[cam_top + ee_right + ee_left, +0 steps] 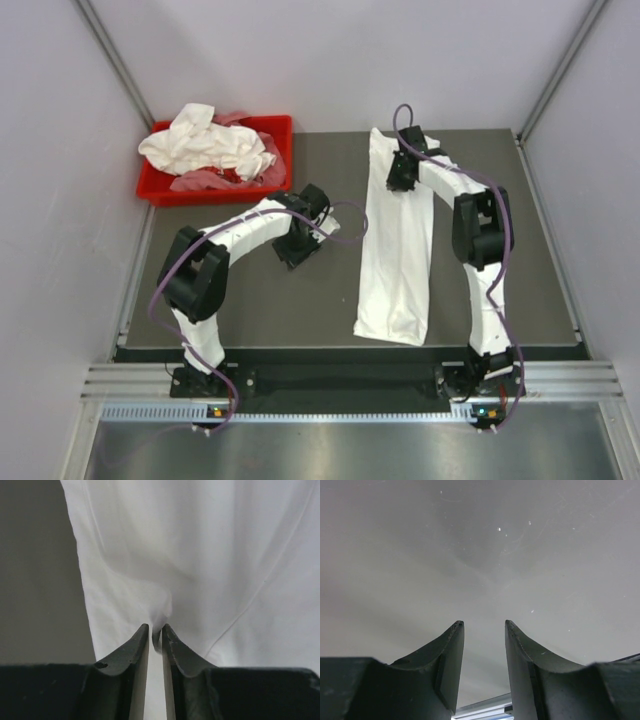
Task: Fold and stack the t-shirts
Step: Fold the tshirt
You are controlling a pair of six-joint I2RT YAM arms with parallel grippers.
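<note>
Left gripper (484, 630): jaws parted by a moderate gap, nothing between them, over bare dark grey tabletop (250, 290). Folded long white cotton t-shirt (397, 240) lies lengthwise on the tabletop. Right gripper (155, 632): nearly closed, pinching its cloth near the far end. Crumpled white t-shirts (208, 142) fill red plastic bin (158, 188), far left.

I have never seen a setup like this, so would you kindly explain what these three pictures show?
The overhead picture shows two robot arms bolted at the near edge of a dark table. A long folded white t-shirt lies on it; a red bin at the far left holds crumpled shirts. The other two pictures come from cameras on each wrist. The right pincer is shut on a pinch of the folded shirt's cloth. The left pincer is open, holds nothing and faces a pale plain surface.
</note>
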